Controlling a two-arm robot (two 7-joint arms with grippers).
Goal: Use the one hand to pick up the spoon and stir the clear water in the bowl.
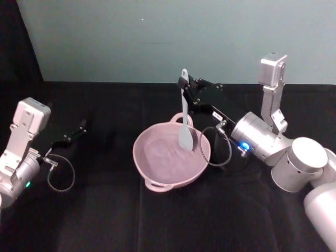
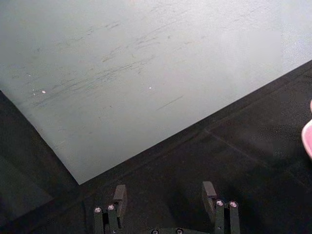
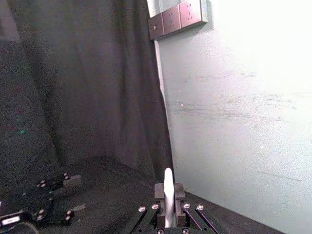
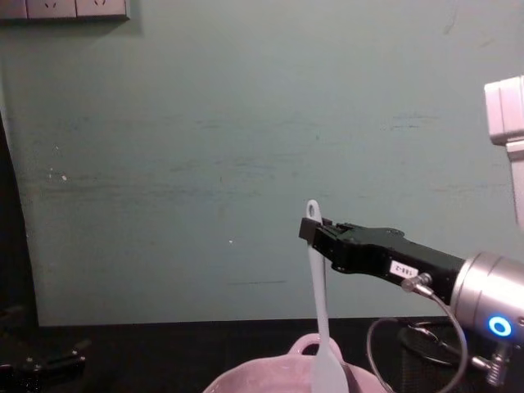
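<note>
Spoon point(image 1: 185, 119) in right end effector point(image 1: 184, 84); head view: inside bowl point(image 1: 157, 160).

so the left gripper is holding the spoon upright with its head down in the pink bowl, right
Not quite: the right gripper is the one holding the spoon, upright with its head down in the pink bowl. The head view shows this. The left gripper is open, off to the left of the bowl, with nothing in it.
</note>
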